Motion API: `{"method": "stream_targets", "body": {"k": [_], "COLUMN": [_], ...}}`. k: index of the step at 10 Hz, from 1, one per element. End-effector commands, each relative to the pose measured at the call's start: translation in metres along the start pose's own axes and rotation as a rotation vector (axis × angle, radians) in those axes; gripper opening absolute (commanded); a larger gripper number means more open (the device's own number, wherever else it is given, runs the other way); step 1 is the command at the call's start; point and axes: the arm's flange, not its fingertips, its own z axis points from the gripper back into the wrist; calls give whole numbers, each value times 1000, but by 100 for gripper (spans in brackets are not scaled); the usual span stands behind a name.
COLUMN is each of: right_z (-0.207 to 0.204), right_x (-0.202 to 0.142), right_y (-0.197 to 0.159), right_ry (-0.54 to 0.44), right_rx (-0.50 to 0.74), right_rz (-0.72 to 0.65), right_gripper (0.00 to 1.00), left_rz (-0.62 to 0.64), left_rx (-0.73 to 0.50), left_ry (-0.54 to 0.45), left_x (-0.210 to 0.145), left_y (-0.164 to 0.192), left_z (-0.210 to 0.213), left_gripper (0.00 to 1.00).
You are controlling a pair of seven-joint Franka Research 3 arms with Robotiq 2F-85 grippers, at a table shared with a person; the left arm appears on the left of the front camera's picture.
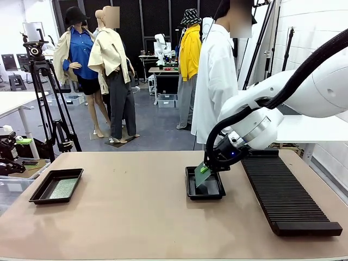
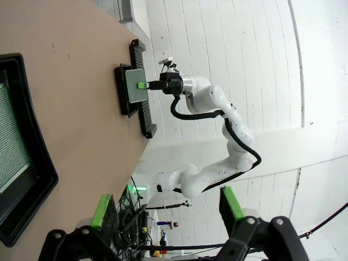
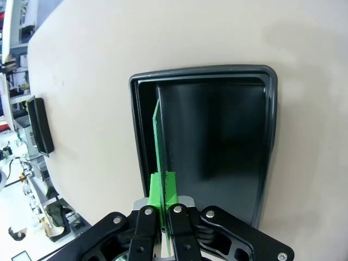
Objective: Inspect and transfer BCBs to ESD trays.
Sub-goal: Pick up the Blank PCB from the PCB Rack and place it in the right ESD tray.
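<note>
Surface: a wide tan top (image 1: 136, 217) with everything laid out on it, and a mannequin in a white shirt (image 1: 215, 81) standing at the far side.
Right arm: the big white arm (image 1: 304, 92) is reaching in from the right, bent down over the middle.
Rack: the long black ribbed rack (image 1: 285, 198) lies just beside the middle tray, on its right.
Middle tray: black, glossy and shallow (image 1: 213, 193), with a bare floor.
Left tray: its twin (image 1: 41, 193) sits well apart at the left, with a second board (image 1: 62, 188) lying flat in it.
Held board: this green board (image 3: 158, 136) is tipped nearly on edge, its lower edge down inside the middle tray close to one long wall. I can't tell if it touches the floor.
Right hand: it (image 3: 162, 187) is pinched narrow on the held board's upper edge, right over the tray.
Left hand: its fingers are spread wide with nothing between them (image 2: 167, 209), and it hangs near the left tray.
Risk: let go at this steep angle and the board could lean on the wall or hang up on the flared rim instead of lying flat.
Risk: push down too far and the lower edge jams into the floor, which could flex the board or shove the light tray towards the rack.
</note>
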Motion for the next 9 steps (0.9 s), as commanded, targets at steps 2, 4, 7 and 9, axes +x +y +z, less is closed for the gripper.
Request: {"method": "stream_targets", "body": {"k": [2, 4, 7, 9], "right_z": [-8, -3, -3, -3], "right_x": [3, -1, -1, -1], "right_y": [2, 0, 0, 0], "right_ry": [-18, 1, 1, 1], "right_rx": [6, -1, -1, -1], "right_rz": [23, 3, 3, 3], "right_gripper": [0, 0, 0, 0], "left_rz": [-4, -4, -4, -4], "left_rx": [0, 0, 0, 0], "left_ry": [-1, -1, -1, -1], "left_x": [0, 0, 0, 0], "left_y": [-2, -2, -2, -2], "left_z": [1, 1, 1, 1], "left_gripper": [100, 100, 100, 100]}}
